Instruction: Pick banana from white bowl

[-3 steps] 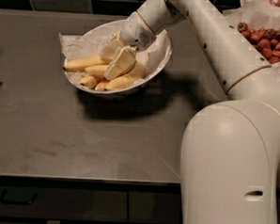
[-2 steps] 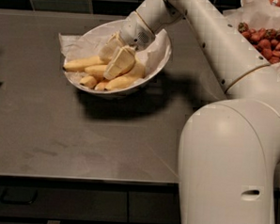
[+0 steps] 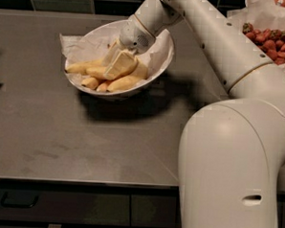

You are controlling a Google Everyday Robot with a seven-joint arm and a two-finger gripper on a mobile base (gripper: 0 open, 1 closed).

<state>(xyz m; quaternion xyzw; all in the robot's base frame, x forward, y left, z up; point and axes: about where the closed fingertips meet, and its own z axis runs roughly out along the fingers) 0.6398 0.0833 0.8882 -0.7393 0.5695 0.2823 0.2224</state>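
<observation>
The white bowl (image 3: 167, 55), lined with crinkled white paper, sits at the back of the dark table. Several yellow bananas lie in it, one (image 3: 81, 66) at the left and one (image 3: 124, 82) along the front. My gripper (image 3: 118, 65) reaches down into the bowl from the upper right and rests among the bananas in the middle of the pile. It covers part of the bananas under it. I cannot tell which banana it touches.
A paper-lined bowl of red strawberries (image 3: 273, 41) stands at the back right. My arm (image 3: 208, 38) crosses above the table from the right, and my white upper arm fills the lower right. The table's front edge (image 3: 81, 181) runs below.
</observation>
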